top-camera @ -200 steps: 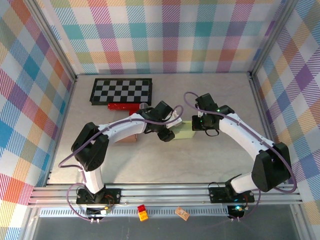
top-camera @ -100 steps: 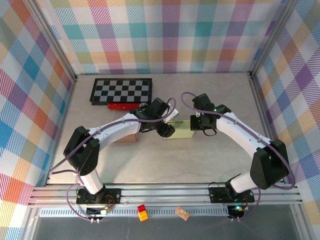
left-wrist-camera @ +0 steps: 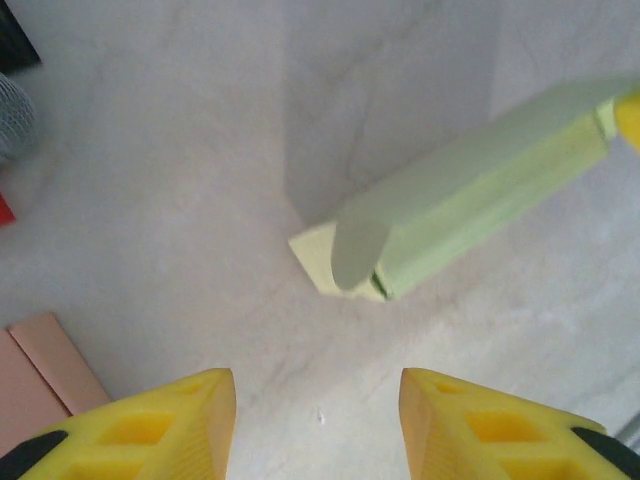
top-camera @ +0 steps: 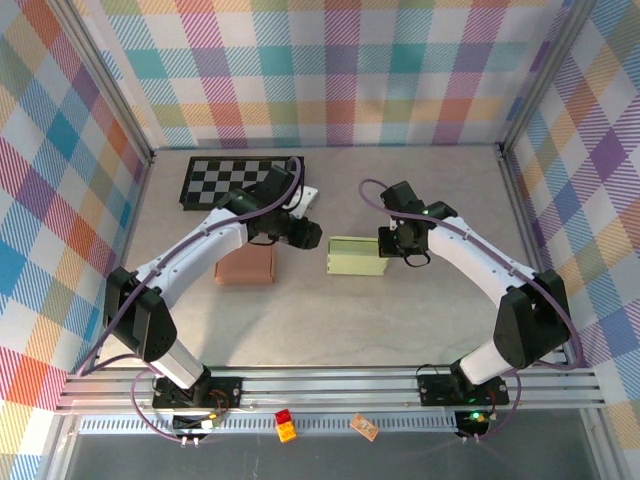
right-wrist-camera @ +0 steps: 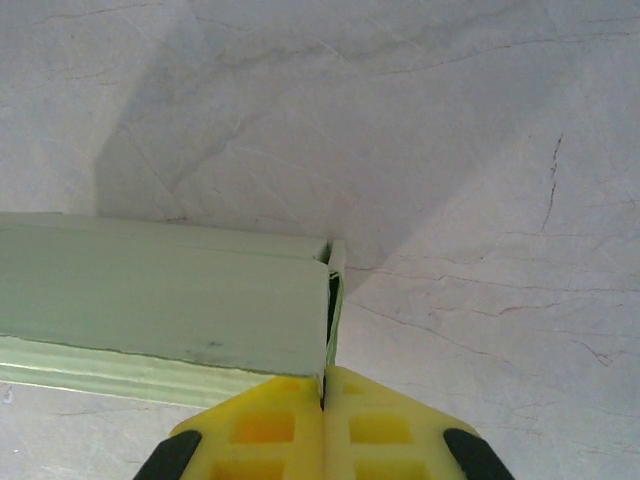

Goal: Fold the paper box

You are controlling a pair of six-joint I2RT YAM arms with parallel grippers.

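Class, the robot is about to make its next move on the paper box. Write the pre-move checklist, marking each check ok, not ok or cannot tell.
1. Right gripper shut on the paper box at its end: ok.
2. Left gripper off the box, jaws apart, empty: ok.
3. Box resting on the table: ok.
4. Rounded flap at the box's other end tucked in: cannot tell.
5. Pink block apart from the box: ok.
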